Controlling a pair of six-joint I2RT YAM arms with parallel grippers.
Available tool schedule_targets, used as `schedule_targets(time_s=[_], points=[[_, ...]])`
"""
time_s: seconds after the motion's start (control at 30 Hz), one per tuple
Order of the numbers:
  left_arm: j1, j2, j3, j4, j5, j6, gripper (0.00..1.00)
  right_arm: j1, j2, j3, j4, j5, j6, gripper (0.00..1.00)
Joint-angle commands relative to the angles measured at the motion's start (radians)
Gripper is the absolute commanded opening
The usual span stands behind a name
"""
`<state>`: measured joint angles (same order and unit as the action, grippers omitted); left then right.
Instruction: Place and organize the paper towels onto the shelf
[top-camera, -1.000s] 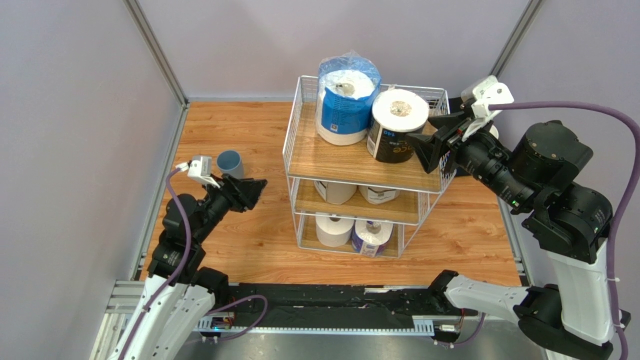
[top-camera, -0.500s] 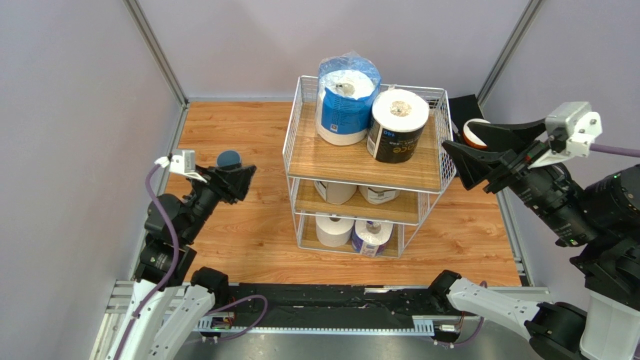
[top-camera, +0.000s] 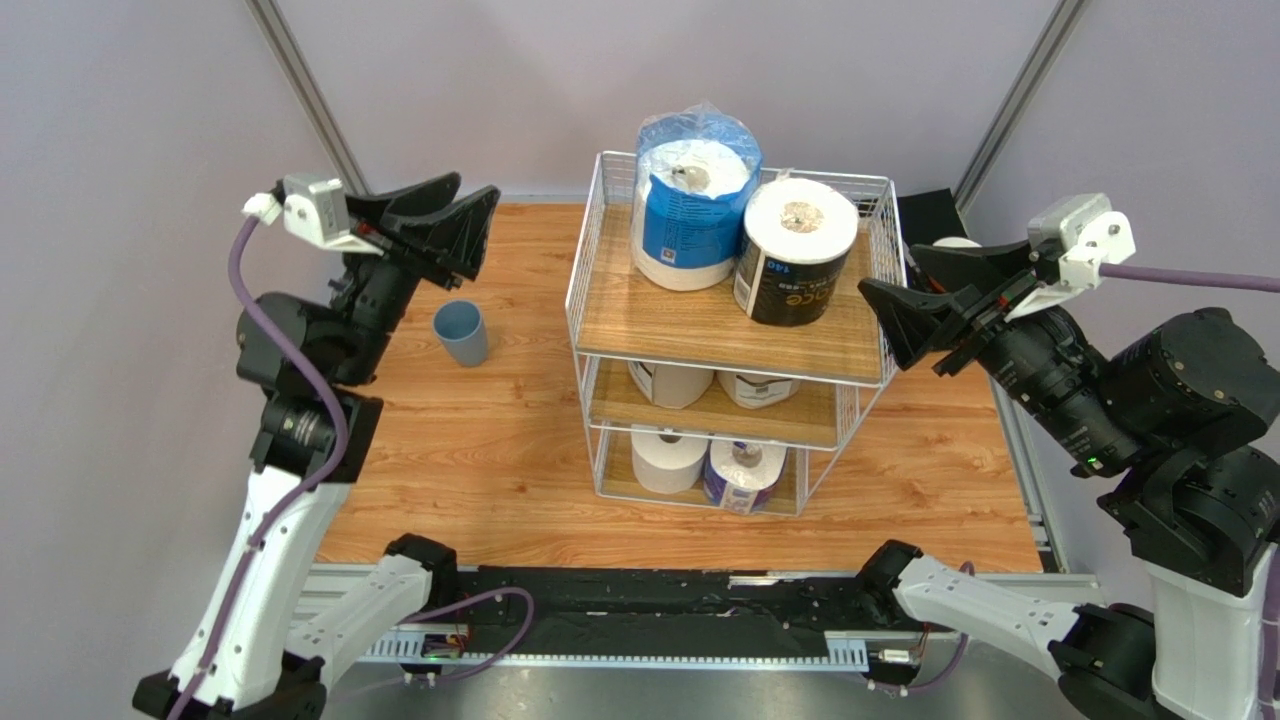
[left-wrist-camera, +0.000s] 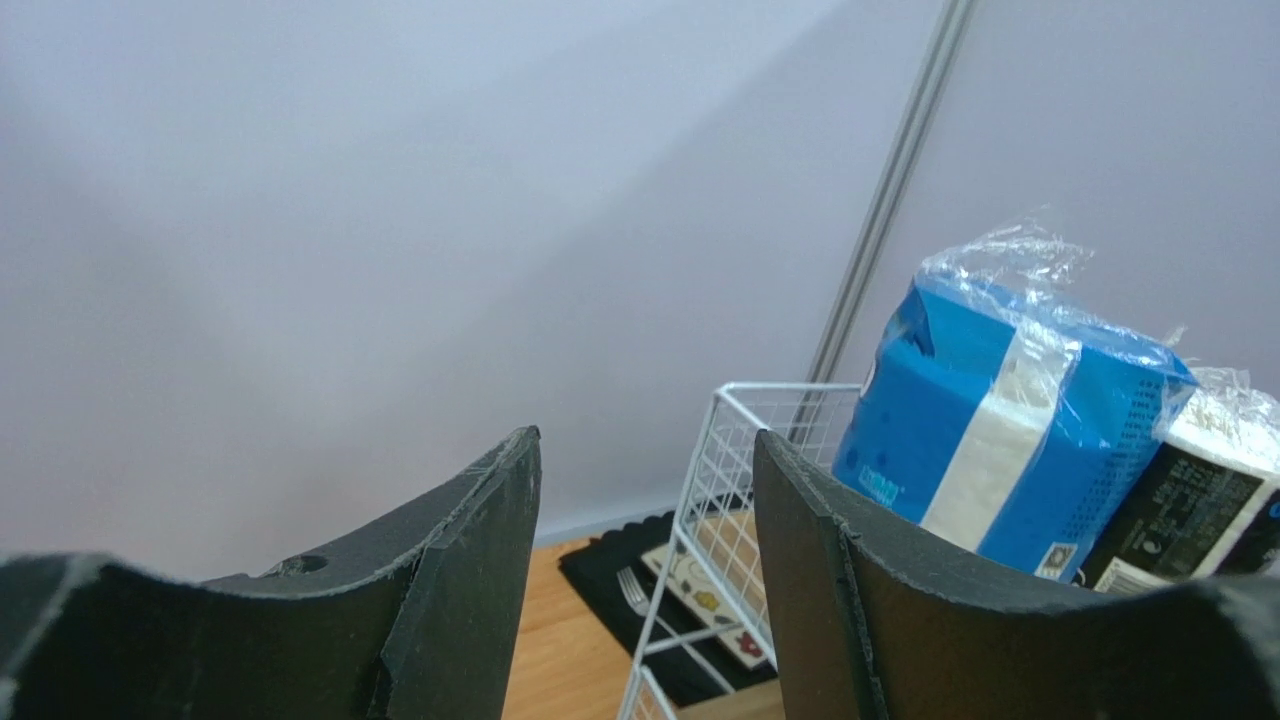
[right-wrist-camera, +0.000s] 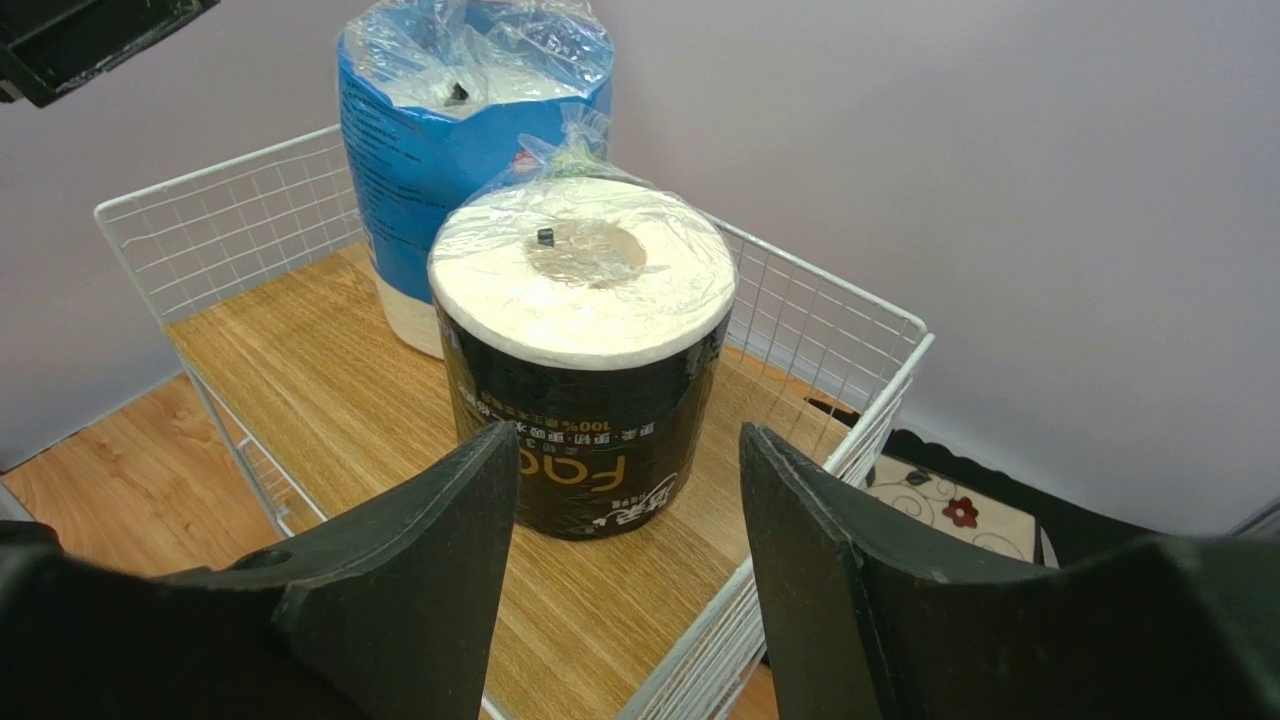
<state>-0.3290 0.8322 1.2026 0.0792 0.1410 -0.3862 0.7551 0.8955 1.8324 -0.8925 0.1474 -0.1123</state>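
Note:
The white wire shelf (top-camera: 589, 225) with wooden boards stands mid-table. On its top tier are the blue-plastic-wrapped roll (top-camera: 691, 195) and the dark-wrapped roll (top-camera: 793, 252). The middle tier holds two rolls (top-camera: 670, 384), partly hidden. The bottom tier holds a plain white roll (top-camera: 667, 459) and a white roll with blue label (top-camera: 744, 474). My left gripper (top-camera: 463, 218) is open and empty, raised high left of the shelf. My right gripper (top-camera: 920, 300) is open and empty, just right of the top tier. The right wrist view shows the dark roll (right-wrist-camera: 586, 360) and the blue roll (right-wrist-camera: 451, 135).
A blue cup (top-camera: 461, 333) stands on the wooden table left of the shelf. A dark mat with a patterned plate (right-wrist-camera: 962, 503) lies behind the shelf at the right. Grey walls enclose the table on three sides.
My left arm has risen from well above the table by the cup to high up at the far left. My right gripper drew back right from the dark roll, then came in closer to the shelf.

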Motion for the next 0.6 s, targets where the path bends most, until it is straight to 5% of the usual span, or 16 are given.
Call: schedule_targets(time_s=[0.0, 0.3, 0.43, 0.57], points=[[0.004, 0.163, 0.142, 0.100, 0.150, 0.043, 0.63, 0.001, 0.020, -0.027, 0.070, 0.061, -0.001, 0.61], [-0.001, 0.473, 0.497, 0.082, 0.288, 0.007, 0.63, 0.001, 0.051, -0.061, 0.122, 0.080, 0.013, 0.61], [-0.022, 0.657, 0.812, -0.002, 0.342, 0.020, 0.63, 0.000, 0.059, -0.064, 0.124, 0.081, 0.020, 0.61], [-0.083, 0.741, 0.828, 0.039, 0.322, 0.044, 0.64, 0.001, 0.060, -0.067, 0.127, 0.084, 0.026, 0.61]])
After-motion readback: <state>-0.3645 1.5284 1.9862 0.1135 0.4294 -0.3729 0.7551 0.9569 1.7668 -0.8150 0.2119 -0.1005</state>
